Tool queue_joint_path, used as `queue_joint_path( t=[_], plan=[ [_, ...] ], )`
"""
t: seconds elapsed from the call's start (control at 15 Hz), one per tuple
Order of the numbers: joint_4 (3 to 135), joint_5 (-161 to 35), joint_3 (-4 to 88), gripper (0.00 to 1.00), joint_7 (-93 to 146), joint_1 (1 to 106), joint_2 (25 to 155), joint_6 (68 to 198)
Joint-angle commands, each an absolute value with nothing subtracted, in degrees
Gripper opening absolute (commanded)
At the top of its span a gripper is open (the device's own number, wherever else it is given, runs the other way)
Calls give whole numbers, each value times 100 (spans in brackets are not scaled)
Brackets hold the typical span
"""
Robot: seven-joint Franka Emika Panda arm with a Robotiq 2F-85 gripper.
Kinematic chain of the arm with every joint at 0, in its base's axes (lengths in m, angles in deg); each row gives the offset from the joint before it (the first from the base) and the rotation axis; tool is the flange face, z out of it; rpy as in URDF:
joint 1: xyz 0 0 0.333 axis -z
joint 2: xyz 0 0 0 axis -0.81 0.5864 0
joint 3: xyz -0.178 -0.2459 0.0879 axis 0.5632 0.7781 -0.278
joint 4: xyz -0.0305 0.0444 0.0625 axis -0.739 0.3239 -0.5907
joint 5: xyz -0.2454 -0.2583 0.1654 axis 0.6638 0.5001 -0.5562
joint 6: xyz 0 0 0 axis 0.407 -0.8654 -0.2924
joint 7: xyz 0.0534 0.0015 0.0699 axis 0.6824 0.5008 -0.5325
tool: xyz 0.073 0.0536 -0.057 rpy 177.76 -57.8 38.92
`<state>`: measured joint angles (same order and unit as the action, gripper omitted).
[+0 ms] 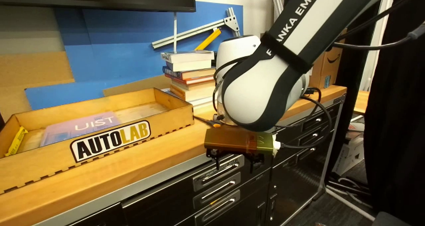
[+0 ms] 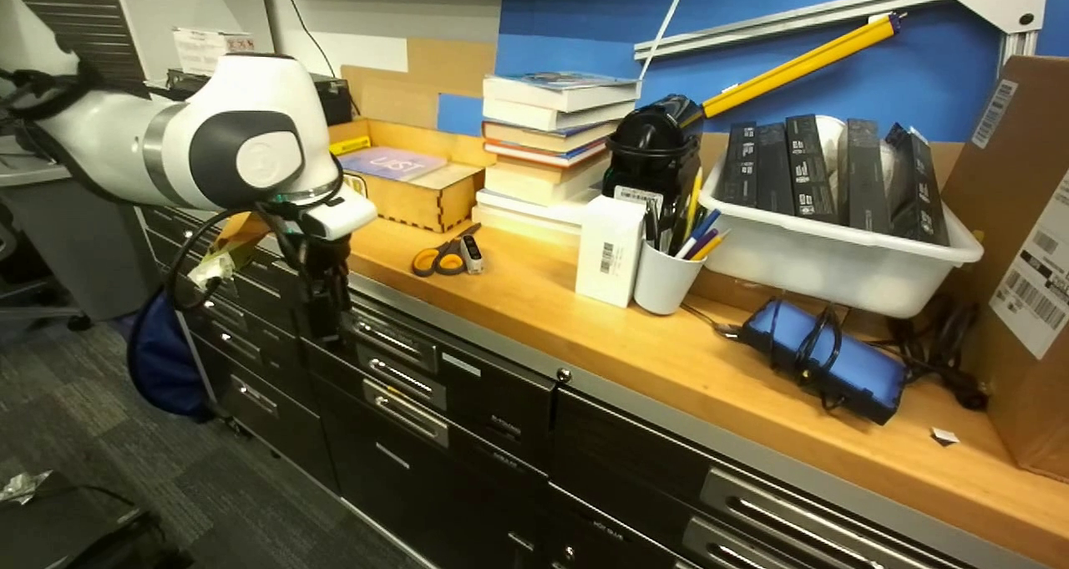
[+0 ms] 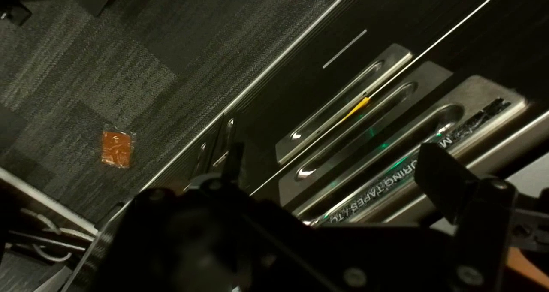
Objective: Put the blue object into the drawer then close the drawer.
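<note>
No small cyan-blue block shows in any view; it is hidden or out of view. The top dark drawer point(image 1: 159, 199) has a silvery handle strip point(image 1: 217, 173) and looks shut; it also shows in an exterior view point(image 2: 493, 393). In the wrist view its labelled handle point(image 3: 377, 189) lies beyond and between the fingers. My gripper point(image 1: 234, 169) points down in front of the drawer fronts, near this handle; it also shows in an exterior view point(image 2: 324, 331). In the wrist view the gripper point(image 3: 330, 155) has its fingers wide apart with nothing between them. Contact with the handle cannot be told.
The wooden AUTOLAB tray point(image 1: 172, 119) and a book stack point(image 1: 189, 75) stand on the countertop point(image 2: 518, 302). Scissors point(image 2: 438, 258), a pen cup point(image 2: 666, 281), a white bin point(image 2: 823, 251) and a blue box with cables point(image 2: 864, 377) are there too. More drawers lie below.
</note>
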<state>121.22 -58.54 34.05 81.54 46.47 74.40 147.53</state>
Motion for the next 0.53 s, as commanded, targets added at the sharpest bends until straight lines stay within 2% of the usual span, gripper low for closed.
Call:
queue_joint_path(
  t=[0.0, 0.47],
  plan=[
    [11807, -5021, 3306, 100, 8869, 4688, 7602, 14286],
    [10656, -3933, 3425, 100, 9564, 4432, 8605, 13325]
  ],
)
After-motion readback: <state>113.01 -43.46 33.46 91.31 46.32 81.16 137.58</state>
